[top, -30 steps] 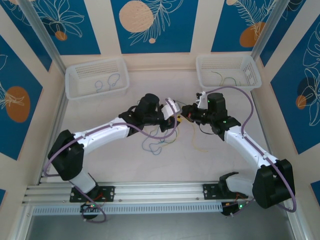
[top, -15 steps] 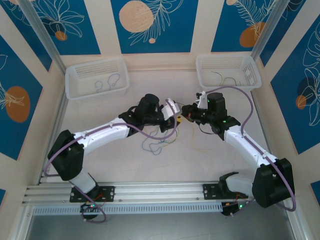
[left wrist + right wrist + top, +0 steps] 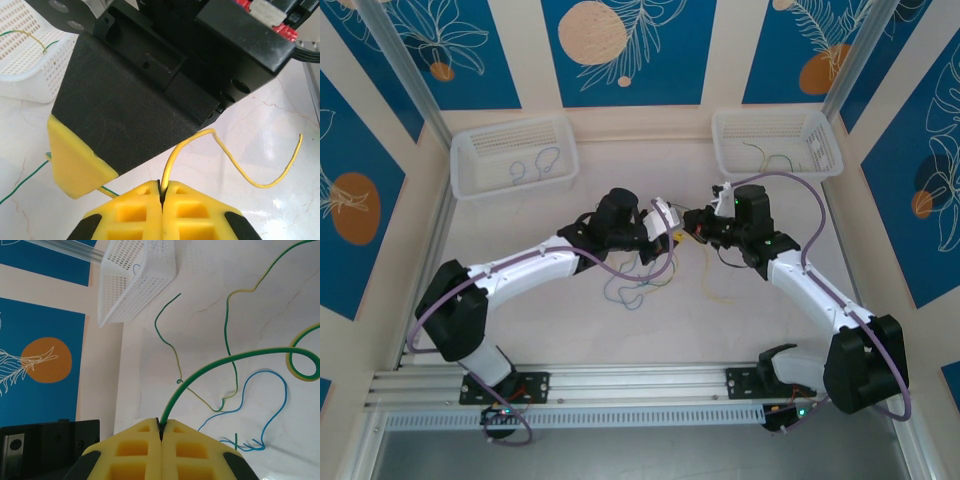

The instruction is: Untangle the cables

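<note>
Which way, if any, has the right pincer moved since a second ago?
No. The right pincer stays equally far from the near-left corner of the right basket.

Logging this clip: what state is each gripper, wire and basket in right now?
left gripper: shut on yellow wire.
right gripper: shut on green wire.
yellow wire: pinched, free end curling.
green wire: pinched, arching away.
blue wire: lying loose.
left basket: upright, thin wires inside.
right basket: upright, wire inside.

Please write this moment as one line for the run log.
left jaws: shut on yellow wire | right jaws: shut on green wire | blue wire: loose on table
</note>
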`<state>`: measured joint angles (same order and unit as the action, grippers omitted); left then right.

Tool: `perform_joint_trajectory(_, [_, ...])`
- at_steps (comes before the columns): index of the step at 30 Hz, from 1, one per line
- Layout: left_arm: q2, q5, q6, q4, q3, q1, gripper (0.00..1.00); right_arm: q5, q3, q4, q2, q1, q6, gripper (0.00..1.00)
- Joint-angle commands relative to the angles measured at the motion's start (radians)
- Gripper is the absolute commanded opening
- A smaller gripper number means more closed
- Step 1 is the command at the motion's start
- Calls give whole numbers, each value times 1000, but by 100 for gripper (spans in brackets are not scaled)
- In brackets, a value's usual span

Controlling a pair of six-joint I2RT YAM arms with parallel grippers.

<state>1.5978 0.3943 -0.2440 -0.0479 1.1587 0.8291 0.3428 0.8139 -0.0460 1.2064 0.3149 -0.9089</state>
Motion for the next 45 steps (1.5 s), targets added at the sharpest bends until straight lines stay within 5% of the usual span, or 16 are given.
perform_joint_trajectory(1, [-51, -16, -5, -32, -26, 9, 0, -27, 13, -25, -11, -18, 2, 0])
perform_joint_trajectory(17, [-297, -263, -6, -53, -251, -36, 0, 33, -20, 13, -5, -106, 26, 0])
perform_joint_trajectory(23, [-320, -141, 147, -96, -296, -180, 0, -21, 16, -25, -9, -64, 81, 0])
perform_joint_trajectory(29, [-410, -28, 141, -126, -311, -182, 0, -129, 21, -101, 12, -72, 51, 0])
perform_joint_trajectory(45, [-485, -209, 143, -96, -423, -278, 0, -226, 7, -181, 31, -116, 90, 0])
